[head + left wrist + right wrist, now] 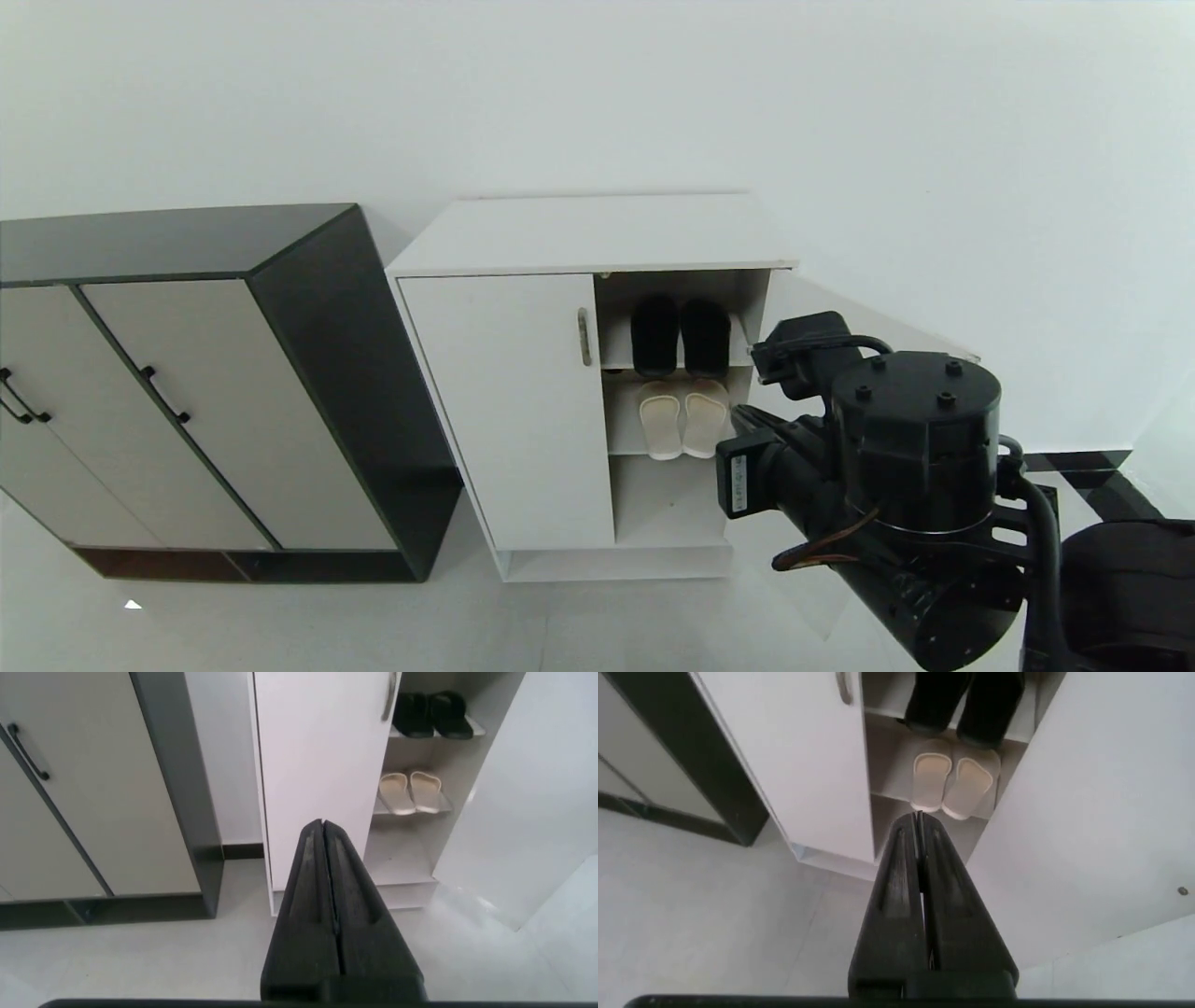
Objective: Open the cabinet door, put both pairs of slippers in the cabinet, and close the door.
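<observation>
The white cabinet [579,233] stands against the wall with its right door [1092,812] swung wide open and its left door [509,401] shut. A black pair of slippers [680,334] lies on the upper shelf. A white pair of slippers [683,417] lies on the shelf below it. My right gripper [920,817] is shut on nothing and hangs in front of the open compartment, close to the inner face of the open door. My left gripper [322,826] is shut and empty, farther back over the floor, facing the shut left door.
A dark cabinet [308,373] with grey doors and black handles stands right beside the white one on its left. The bottom compartment [667,504] of the white cabinet holds nothing. Bare floor [373,625] lies in front of both cabinets.
</observation>
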Available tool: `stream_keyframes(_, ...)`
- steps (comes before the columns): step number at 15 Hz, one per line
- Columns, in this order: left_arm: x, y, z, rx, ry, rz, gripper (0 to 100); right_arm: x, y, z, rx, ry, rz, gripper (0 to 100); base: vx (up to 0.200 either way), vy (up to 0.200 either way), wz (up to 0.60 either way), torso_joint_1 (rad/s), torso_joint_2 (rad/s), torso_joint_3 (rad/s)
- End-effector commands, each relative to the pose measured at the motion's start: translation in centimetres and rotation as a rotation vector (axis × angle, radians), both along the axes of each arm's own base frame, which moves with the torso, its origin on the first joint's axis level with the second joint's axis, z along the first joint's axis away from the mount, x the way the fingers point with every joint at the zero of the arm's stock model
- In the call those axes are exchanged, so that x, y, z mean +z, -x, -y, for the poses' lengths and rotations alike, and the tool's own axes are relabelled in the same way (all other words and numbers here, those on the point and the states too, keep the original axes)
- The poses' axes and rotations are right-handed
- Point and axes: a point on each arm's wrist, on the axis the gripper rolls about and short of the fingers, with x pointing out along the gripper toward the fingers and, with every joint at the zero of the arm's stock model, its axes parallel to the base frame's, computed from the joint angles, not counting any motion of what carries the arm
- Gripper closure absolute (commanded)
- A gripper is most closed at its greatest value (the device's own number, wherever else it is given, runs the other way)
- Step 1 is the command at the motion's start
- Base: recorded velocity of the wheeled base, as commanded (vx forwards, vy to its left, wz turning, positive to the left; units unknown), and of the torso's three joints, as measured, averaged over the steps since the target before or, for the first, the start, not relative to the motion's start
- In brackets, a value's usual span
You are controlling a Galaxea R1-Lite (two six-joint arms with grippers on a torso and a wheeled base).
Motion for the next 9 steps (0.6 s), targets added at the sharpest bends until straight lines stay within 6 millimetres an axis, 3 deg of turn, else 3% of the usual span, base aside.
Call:
stream_keyframes(1,0.01,-0.01,0.0,0.0,0.0,-0.001,100,-0.2,0.16,0.17,0.015,0.006,-0.007,100,0.0,0.0,0.0,0.095,-0.22,-0.129)
stream_keyframes(5,0.01,-0.01,0.0,0.0,0.0,-0.001,100,-0.31,0.05,0.26,0.013,0.012,-0.008,100,0.0,0.0,0.0,0.023,-0.05,-0.026)
stream_keyframes(9,0.01,-0.01,0.0,0.0,0.0,-0.001,100,-0.51,-0.12,0.43,0.006,0.02,-0.011,100,0.0,0.0,-0.6,0.002,-0.01,0.002)
